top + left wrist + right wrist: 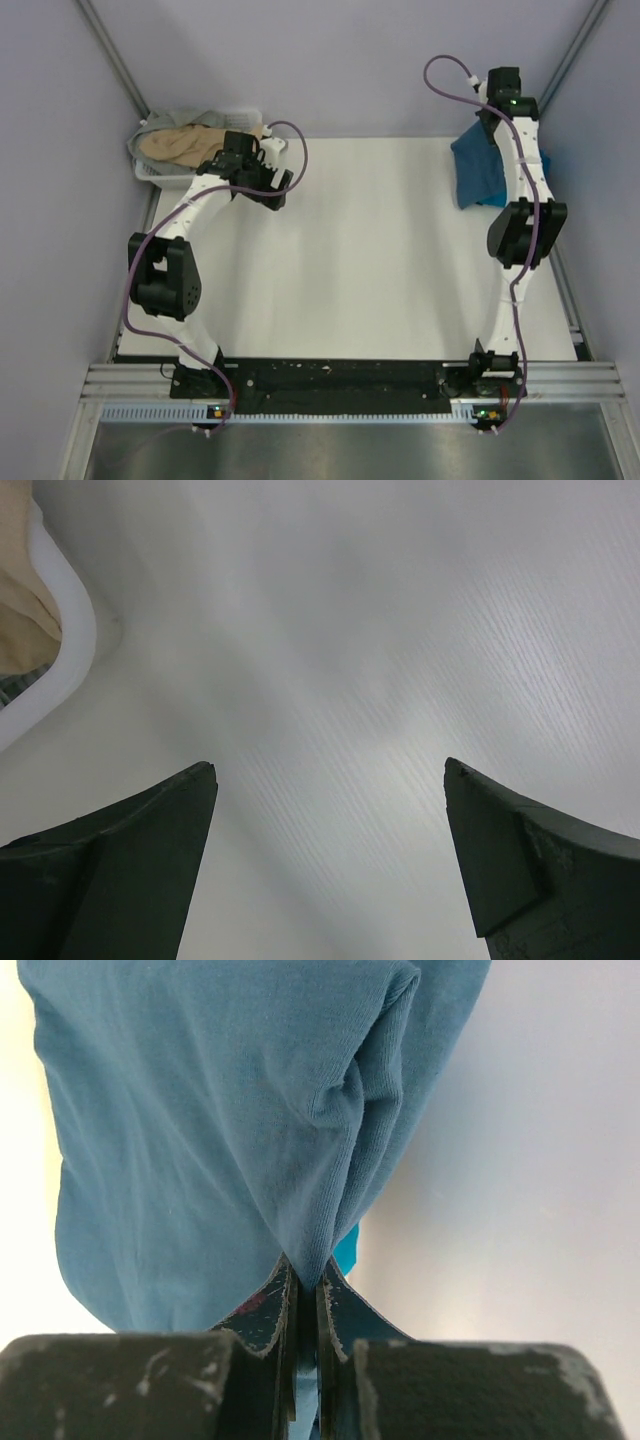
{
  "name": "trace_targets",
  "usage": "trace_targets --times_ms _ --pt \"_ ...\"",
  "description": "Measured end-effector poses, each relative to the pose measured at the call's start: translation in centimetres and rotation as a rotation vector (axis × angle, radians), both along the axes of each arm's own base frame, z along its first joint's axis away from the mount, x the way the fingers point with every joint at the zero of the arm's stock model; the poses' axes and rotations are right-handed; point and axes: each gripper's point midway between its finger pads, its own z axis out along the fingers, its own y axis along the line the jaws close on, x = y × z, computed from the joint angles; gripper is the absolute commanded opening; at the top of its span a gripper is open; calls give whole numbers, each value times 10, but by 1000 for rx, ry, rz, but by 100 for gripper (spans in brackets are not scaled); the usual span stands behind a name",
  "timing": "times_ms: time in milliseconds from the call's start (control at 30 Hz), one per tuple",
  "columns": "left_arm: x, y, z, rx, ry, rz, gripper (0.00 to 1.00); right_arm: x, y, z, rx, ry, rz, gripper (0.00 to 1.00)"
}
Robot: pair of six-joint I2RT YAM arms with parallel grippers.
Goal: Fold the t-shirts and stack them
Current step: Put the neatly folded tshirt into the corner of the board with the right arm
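Right gripper (303, 1280): jaws squeezing fully shut on a fold of the teal shirt (200, 1140), which is bunching at upper right of the overhead view, over the table (380, 250). Left gripper (328, 766): gaping wide, holding nothing, hovering beside the basket (72, 650) with the tan shirt (175, 145), upper left. Risk: single-fold pinch slipping, cloth dropping crumpled.

White left arm (195, 205) and right arm (527, 165), black at the joints.
Bulky black joint housings (165, 275), purple cables (427, 72) alongside; the dark fingers (260, 1312) look scuffed, perhaps flecked with red.
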Motion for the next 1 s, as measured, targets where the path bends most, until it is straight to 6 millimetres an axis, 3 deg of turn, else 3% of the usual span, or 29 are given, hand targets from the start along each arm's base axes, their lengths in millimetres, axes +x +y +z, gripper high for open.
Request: trace_targets --times_ms 200,467,600,800,1000 --pt "0 0 0 1 -1 0 99 2 -2 14 -18 -25 17 0" --pt "2 2 1 7 -9 4 99 0 -13 15 -4 -33 5 0" --pt "2 3 0 13 -9 6 99 0 -35 17 4 -55 -28 0" --pt "2 6 -1 34 -12 6 99 2 -84 19 -11 -106 -100 0" --pt "0 11 -4 61 -1 13 99 13 -109 -17 -8 -81 -124 0"
